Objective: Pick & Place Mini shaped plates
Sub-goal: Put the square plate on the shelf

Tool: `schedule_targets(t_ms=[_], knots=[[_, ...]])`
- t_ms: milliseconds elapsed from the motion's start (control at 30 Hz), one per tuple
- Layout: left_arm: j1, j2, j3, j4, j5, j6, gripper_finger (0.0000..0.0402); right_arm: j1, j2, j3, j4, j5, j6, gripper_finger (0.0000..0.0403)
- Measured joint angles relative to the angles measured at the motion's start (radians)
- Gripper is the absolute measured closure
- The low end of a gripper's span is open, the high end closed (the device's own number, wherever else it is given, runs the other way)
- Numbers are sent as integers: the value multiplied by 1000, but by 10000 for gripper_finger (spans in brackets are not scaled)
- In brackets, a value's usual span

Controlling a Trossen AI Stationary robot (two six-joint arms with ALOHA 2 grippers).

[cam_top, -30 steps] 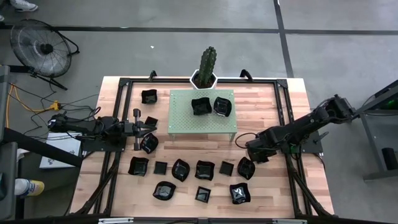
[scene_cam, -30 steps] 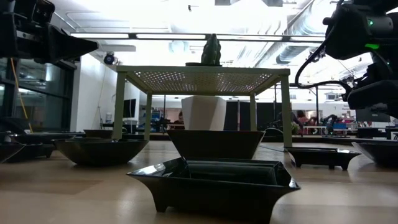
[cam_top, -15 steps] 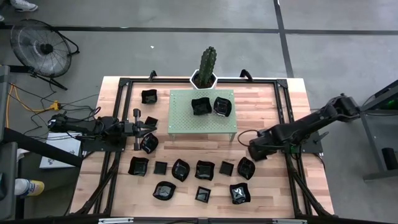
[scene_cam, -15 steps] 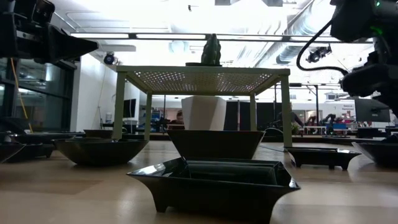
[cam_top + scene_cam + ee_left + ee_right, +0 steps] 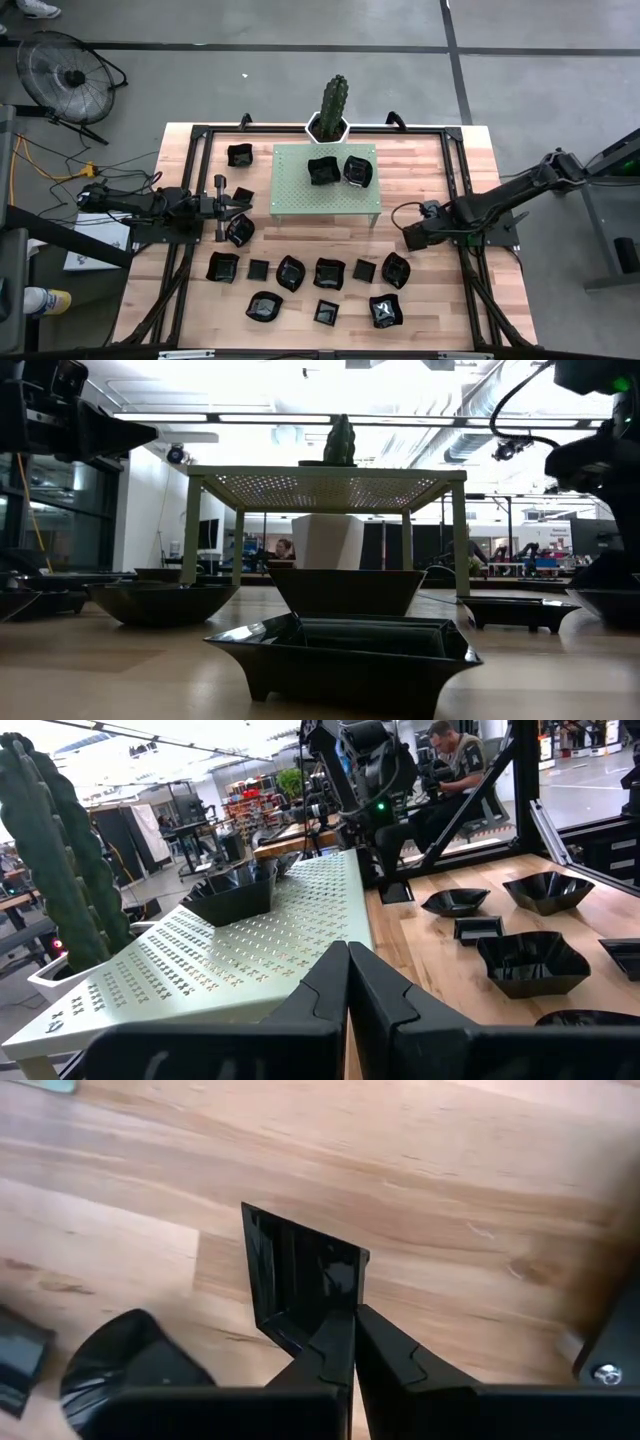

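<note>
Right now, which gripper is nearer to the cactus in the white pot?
Left. The left gripper sits beside the green stand's left edge, fairly near the cactus. The right gripper is farther, beyond the stand's front right corner.

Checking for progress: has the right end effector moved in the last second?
Yes. The right end effector, shut on a square plate, rose a little.

Bright overhead glare, backlit silhouettes, soft shadows

Overhead, table-level, perhaps two wrist views.
</note>
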Motion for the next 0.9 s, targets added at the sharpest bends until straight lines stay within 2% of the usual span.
schedule_targets(t_ms=[200,600,900], knots=[[0,0,0,0,0,0,401,32,-48,0,8,7,-10,402],[0,0,0,0,0,0,401,68,-156,0,95,38,-145,402],[0,0,0,5,-40,2,401,67,-209,0,282,102,-312,402]])
